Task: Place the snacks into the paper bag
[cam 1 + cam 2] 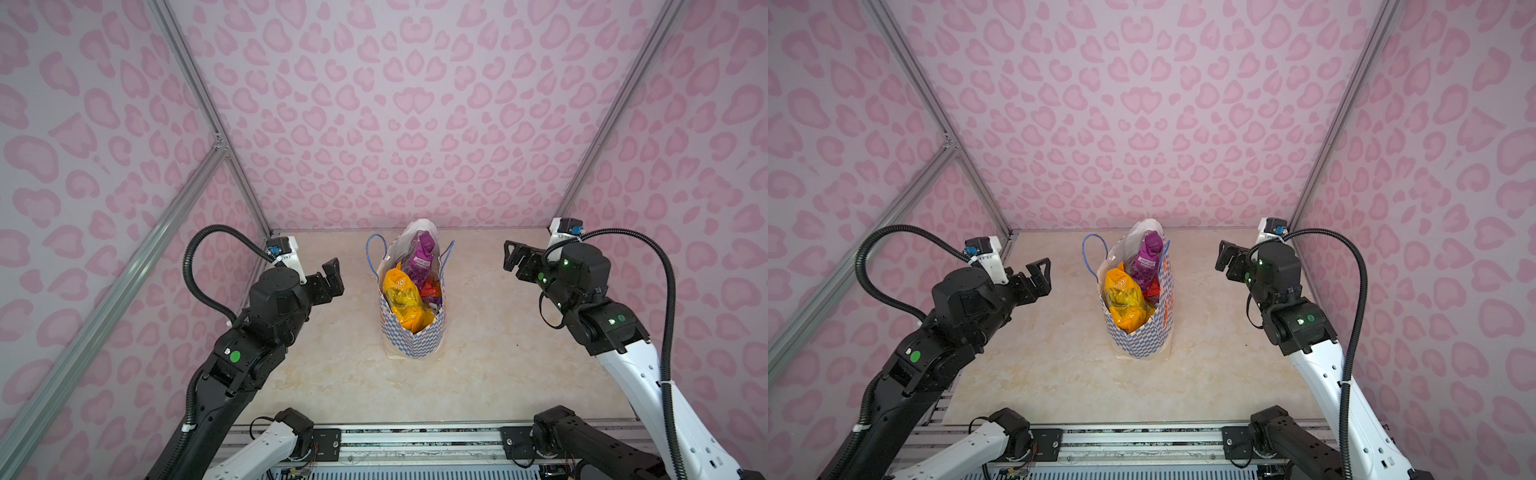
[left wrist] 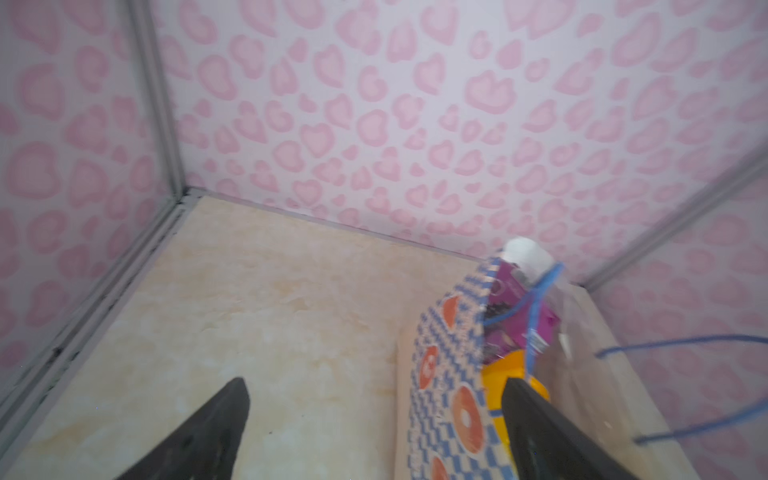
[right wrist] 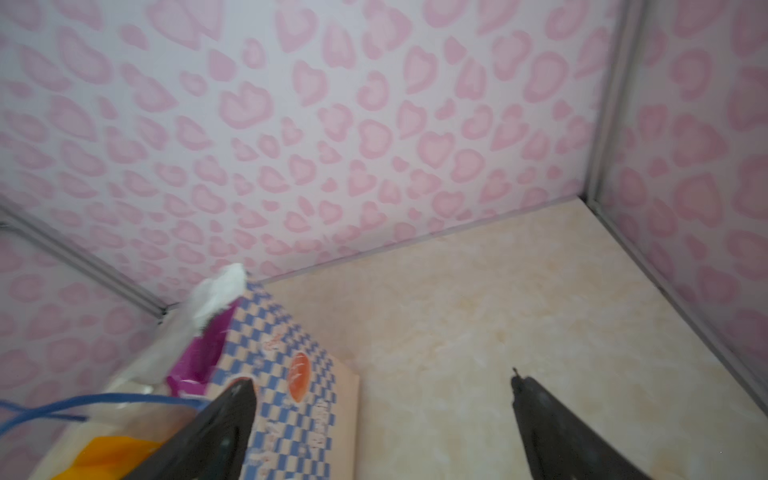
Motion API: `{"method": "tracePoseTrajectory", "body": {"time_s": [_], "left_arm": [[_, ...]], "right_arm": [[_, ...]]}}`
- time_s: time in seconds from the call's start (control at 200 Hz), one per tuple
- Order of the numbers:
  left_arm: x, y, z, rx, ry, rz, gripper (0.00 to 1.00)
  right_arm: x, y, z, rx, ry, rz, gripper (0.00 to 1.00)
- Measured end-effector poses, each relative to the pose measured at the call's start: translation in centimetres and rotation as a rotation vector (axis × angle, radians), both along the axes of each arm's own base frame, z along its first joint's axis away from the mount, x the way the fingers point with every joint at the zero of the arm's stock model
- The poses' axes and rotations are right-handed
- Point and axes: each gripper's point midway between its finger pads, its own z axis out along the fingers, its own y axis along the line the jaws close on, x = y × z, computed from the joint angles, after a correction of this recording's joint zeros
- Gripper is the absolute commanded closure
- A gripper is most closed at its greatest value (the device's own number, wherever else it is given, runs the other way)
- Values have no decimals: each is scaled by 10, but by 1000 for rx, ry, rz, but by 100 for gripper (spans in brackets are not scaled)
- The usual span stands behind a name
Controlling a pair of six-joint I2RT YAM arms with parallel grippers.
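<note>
The left jaws stand wide apart and hold nothing. In the left wrist view only their two dark fingertips show, the rest cut off at the frame edge. The right jaws are spread just as wide and are empty too, again with only the fingertips in the right wrist view. In both top views each pair hangs above the counter, one on either side of the paper bag and well apart from it.

The bag stands upright near the middle of the counter, its blue cord handles splayed outward. Snacks fill it: a yellow packet in front, a purple packet poking above the rim, and a red packet half hidden beside them. What lies underneath cannot be seen. Both wrist views are blurred, so the bag's print is hard to read.
</note>
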Motion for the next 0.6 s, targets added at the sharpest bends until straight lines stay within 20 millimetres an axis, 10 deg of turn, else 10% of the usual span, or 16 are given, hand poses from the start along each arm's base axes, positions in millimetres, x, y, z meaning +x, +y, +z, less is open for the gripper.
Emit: {"method": "tracePoseTrajectory", "body": {"time_s": [0.195, 0.31, 0.6], "left_arm": [[8, 72, -122, 195, 94, 382, 3], [14, 105, -159, 206, 119, 547, 3], [35, 131, -238, 352, 184, 598, 3]], "right_arm": [[2, -67, -120, -102, 119, -234, 2], [-5, -83, -178, -146, 136, -278, 2], [14, -102, -214, -266, 86, -334, 2]]}}
